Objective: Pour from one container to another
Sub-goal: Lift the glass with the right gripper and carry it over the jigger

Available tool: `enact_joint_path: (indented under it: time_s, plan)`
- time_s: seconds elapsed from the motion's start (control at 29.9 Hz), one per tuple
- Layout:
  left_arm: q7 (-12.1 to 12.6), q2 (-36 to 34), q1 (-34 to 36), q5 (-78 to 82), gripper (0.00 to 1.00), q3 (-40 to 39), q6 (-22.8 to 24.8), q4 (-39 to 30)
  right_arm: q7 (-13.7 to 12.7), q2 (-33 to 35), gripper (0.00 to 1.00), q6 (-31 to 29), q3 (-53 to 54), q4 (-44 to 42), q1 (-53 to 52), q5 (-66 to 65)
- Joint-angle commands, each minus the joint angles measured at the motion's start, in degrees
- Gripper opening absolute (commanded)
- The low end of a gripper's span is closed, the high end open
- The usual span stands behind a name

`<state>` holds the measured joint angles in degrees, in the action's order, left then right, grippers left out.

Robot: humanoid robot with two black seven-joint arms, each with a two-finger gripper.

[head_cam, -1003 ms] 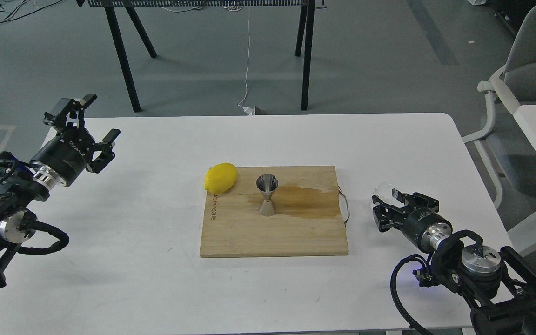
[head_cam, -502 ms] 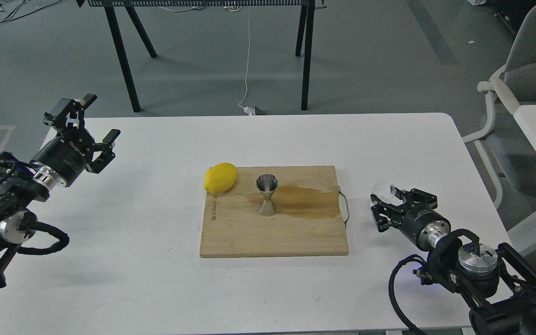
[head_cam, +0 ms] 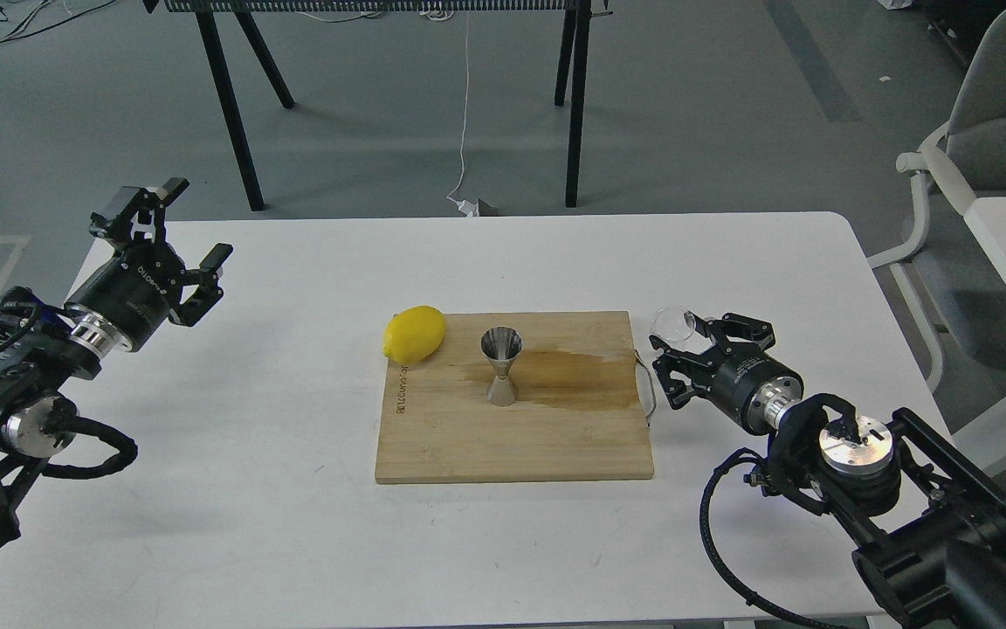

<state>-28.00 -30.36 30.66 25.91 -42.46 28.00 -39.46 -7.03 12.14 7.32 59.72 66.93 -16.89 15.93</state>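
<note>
Since the earlier frames the right tool (head_cam: 676,349) has travelled from near the counter's right edge toward the cutting board (head_cam: 513,437), carrying the glass cup (head_cam: 674,322) with it; the left tool (head_cam: 180,236) has shifted only slightly.

The glass cup is clear and colourless, held roughly upright in the right tool's grip, and I cannot tell whether anything is in it. The jigger (head_cam: 500,365) stands upright near the middle of the cutting board, mouth up; its contents cannot be made out. A dark wet stain (head_cam: 577,377) spreads across the wood from the jigger toward the board's right edge.

The jigger is shiny steel, two cones meeting at a narrow waist. A lemon (head_cam: 414,334) lies at the board's far left corner, overhanging onto the white counter (head_cam: 206,489).

The right tool is clenched on the glass cup, just beside the board's wire handle (head_cam: 647,393). The left tool hangs above the counter's far left corner, fingers spread wide, holding nothing.
</note>
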Motion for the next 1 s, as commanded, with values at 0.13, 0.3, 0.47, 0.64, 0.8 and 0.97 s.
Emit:
enact_joint_path:
  time_s: [0.13,0.3,0.47,0.64,0.8,0.97]
  plan:
    - [0.0,0.7,0.0,-0.1,0.99,-0.3,0.0,0.0,0.0,-0.4,0.40,0.1,-3.6,-0.5,-3.9,-2.3]
    - [0.0,1.1,0.0,-0.1,0.99,-0.3,0.0,0.0,0.1,-1.4,0.40,1.1,-6.9,-0.6,-6.1,-2.5]
    - [0.0,1.2,0.0,-0.1,0.99,-0.3,0.0,0.0,-0.1,-3.0,0.40,1.7,-7.7,-0.6,-7.4,-5.5]
    - [0.0,1.2,0.0,-0.2,0.99,-0.3,0.0,0.0,-0.1,-3.6,0.40,1.8,-9.4,-0.6,-8.9,-5.6]
    - [0.0,1.2,0.0,-0.2,0.99,-0.4,0.0,0.0,-0.1,-4.7,0.40,2.3,-12.1,-0.6,-11.2,-5.7]
    - [0.0,1.2,0.0,-0.2,0.99,-0.4,0.0,0.0,-0.1,-4.8,0.40,2.8,-14.1,-0.6,-13.8,-6.7]
